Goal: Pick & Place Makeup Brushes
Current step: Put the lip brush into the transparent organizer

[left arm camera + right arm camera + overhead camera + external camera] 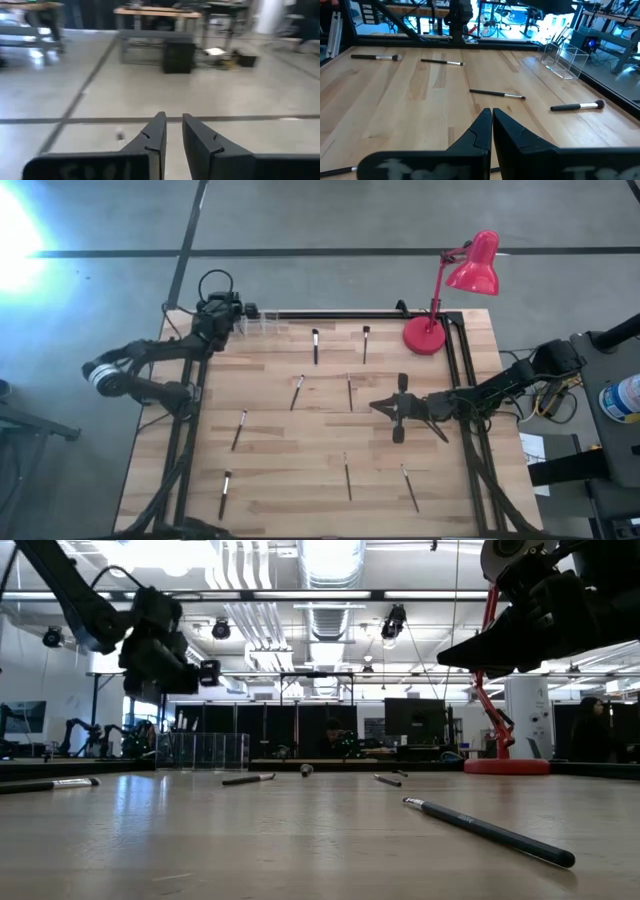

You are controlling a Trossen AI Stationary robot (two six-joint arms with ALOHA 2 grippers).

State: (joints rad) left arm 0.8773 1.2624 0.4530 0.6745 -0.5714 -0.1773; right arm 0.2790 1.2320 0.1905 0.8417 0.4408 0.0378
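Makeup brushes point(315, 346) lie scattered — left tool point(232, 308) (slightly parted) above clear organizer point(256, 321).

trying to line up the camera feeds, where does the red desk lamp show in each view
High view: the red desk lamp stands at the table's far right corner, its base by the black rail.
Low view: right of centre in the background, its red base on the table's far edge and its stem rising behind the right tool.
Left wrist view: not in it.
Right wrist view: not in it.
Shared landmark: the clear box.

8 makeup brushes point(315, 347) on table, 1 red lamp point(455, 290), 2 arms
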